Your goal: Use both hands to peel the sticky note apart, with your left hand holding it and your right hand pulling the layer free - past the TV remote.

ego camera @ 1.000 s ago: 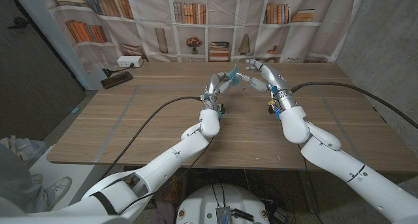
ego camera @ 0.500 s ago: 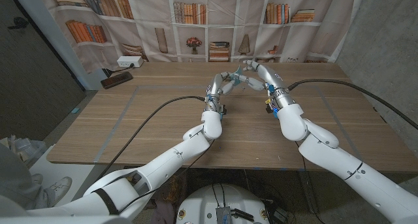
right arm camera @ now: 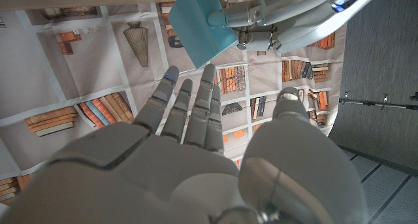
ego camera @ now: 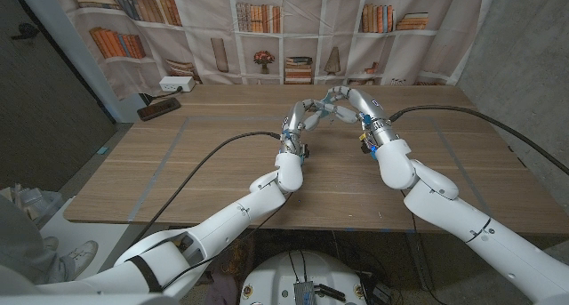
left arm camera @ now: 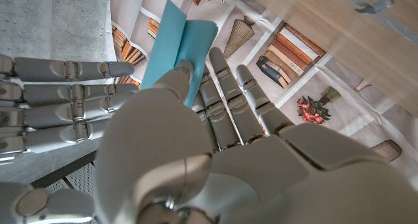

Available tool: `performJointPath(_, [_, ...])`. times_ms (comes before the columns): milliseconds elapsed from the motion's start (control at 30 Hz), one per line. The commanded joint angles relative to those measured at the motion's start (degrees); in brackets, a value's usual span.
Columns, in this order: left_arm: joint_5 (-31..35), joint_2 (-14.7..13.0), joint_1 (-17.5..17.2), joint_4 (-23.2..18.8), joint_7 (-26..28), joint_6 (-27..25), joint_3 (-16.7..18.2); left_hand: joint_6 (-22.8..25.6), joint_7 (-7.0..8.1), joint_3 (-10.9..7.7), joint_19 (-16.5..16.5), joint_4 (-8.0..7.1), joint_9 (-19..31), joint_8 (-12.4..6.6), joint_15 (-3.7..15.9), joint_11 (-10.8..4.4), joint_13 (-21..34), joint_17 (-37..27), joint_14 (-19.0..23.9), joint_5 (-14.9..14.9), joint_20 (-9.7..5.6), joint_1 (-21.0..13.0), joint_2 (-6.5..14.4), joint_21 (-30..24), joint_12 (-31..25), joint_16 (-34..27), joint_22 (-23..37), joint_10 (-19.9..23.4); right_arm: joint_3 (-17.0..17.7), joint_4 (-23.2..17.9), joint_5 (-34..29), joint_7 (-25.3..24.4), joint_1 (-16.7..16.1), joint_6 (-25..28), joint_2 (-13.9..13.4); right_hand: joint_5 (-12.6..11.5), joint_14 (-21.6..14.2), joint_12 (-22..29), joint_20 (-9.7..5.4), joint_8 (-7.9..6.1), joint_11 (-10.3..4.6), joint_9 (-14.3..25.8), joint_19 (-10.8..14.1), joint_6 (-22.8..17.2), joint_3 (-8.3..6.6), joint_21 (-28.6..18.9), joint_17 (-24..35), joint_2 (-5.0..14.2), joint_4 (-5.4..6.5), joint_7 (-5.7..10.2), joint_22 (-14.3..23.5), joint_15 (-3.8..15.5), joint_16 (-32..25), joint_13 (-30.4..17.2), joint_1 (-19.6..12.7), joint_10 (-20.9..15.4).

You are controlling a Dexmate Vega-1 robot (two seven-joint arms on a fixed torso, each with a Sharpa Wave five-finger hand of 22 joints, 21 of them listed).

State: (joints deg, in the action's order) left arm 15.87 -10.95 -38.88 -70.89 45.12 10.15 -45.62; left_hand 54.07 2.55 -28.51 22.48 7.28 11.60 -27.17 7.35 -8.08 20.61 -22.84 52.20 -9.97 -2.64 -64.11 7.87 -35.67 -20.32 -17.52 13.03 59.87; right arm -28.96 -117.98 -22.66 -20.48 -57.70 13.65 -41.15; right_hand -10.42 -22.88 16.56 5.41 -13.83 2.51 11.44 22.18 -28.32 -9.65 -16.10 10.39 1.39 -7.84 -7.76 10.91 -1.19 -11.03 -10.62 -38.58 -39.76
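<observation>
Now both hands are up over the far middle of the wooden table (ego camera: 222, 163), fingertips almost meeting. Left hand (ego camera: 300, 120) has the blue sticky note (left arm camera: 177, 46) pinched between thumb and fingers, held up clear of the table; in the left wrist view it shows as two blue leaves fanned apart at the top. Right hand (ego camera: 345, 100) comes in just beside it, fingers spread and straight in the right wrist view, nothing in them, the note (right arm camera: 201, 16) just past their tips. Far left on the table, a dark flat remote (ego camera: 158, 108) lies beside a white box (ego camera: 174, 84), well apart from the hands. No readable writing on the note or the box, too small to tell
</observation>
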Motion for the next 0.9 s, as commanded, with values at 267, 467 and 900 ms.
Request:
performJointPath(267, [0.5,0.6,0.5,2.6,1.3,3.6,-0.5,0.4,-0.55,-0.22,-0.6,-0.02,0.1,0.17,6.23,-2.22,0.5,-0.2,0.3,-0.4,-1.7,-1.5,1.1,-0.7,0.4,0.4,0.0,3.3,-1.2,0.0,0.0,1.2,1.8,3.3,0.3,0.2,-2.1,1.1,1.43,-0.81,0.49,0.1,2.0,-3.5,1.06,0.0,0.4,0.7,2.33,-0.72,0.0,-0.88,-0.5,0.1,3.6,-3.3])
performJointPath(467, [1.5,0.5,0.7,3.0,1.6,4.1,-0.9,0.3,-0.82,-0.16,-0.7,0.15,0.1,0.39,6.25,-1.92,0.7,-0.4,0.3,-0.4,-1.93,-1.8,1.0,-1.0,0.4,0.4,-0.1,3.4,-1.0,0.1,1.0,1.2,1.9,3.2,0.2,0.1,-2.4,1.2,1.24,-0.87,0.57,0.1,3.0,-4.4,1.08,-0.1,0.1,0.36,1.93,-0.84,-0.1,-1.08,-0.3,0.1,3.3,-4.1])
performJointPath(900, [1.7,0.5,0.1,2.7,2.2,4.0,-0.7,0.7,-0.75,0.09,-1.1,0.21,0.1,0.64,6.3,-2.08,0.7,-0.7,0.3,-0.3,-2.27,-2.0,1.0,-1.4,0.7,0.3,-0.2,3.6,-1.4,0.2,0.1,0.0,2.0,5.2,0.2,0.0,-2.8,0.4,1.3,-1.84,2.12,0.0,4.3,-9.9,1.73,0.1,0.0,0.03,2.39,0.43,-0.1,-2.11,0.2,0.2,5.2,-4.1])
